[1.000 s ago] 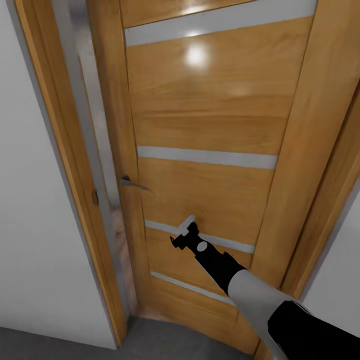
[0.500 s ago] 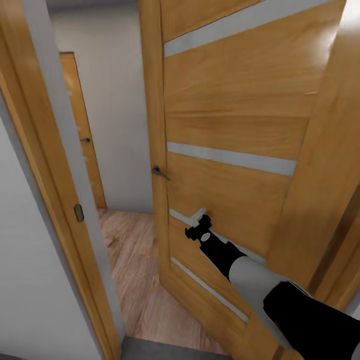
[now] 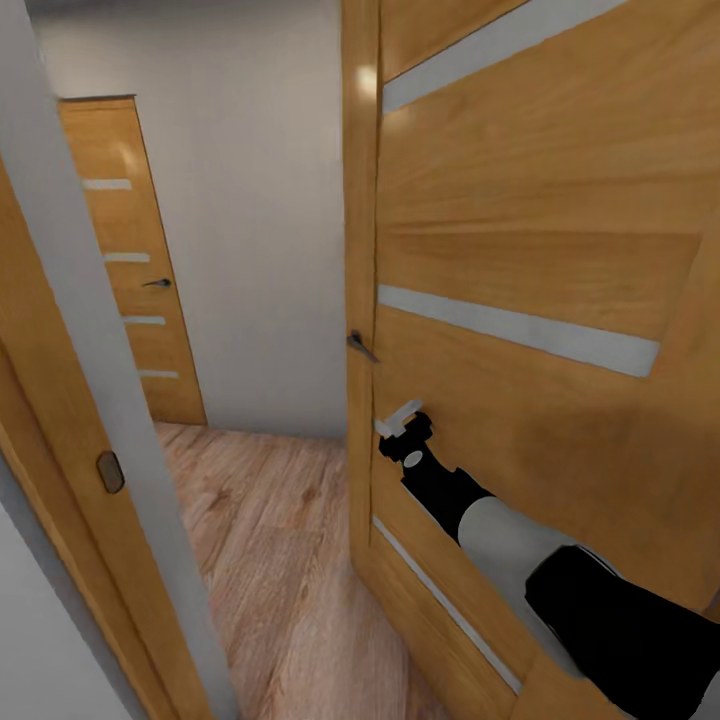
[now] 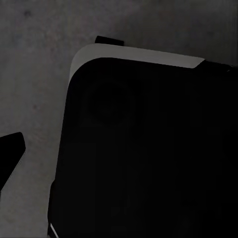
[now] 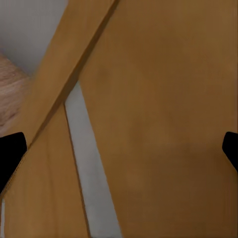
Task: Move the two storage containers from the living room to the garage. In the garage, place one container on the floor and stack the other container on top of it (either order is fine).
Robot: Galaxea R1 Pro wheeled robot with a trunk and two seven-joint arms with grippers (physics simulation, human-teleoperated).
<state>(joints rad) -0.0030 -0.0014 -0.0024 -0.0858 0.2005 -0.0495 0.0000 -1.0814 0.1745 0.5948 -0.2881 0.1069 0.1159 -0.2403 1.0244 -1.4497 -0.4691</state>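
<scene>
The two storage containers are out of view. My right gripper (image 3: 398,424) is pressed against the face of a wooden door (image 3: 540,260), just below its handle (image 3: 360,345). In the right wrist view the right gripper (image 5: 119,153) is open, its dark fingertips (image 5: 11,153) spread wide over the door's wood and a grey stripe, holding nothing. In the left wrist view one dark fingertip (image 4: 11,151) of the left gripper hangs over the dark grey mottled floor (image 4: 39,59), beside my own dark body.
The door stands swung inward. The door frame (image 3: 70,400) runs close on the left. Beyond the opening lies a light wood-plank floor (image 3: 270,540), an off-white wall (image 3: 250,200), and another shut wooden door (image 3: 125,260).
The door has swung further open under my right gripper, from almost shut to wide. The view has shifted, and the plank floor and far door have come into sight.
</scene>
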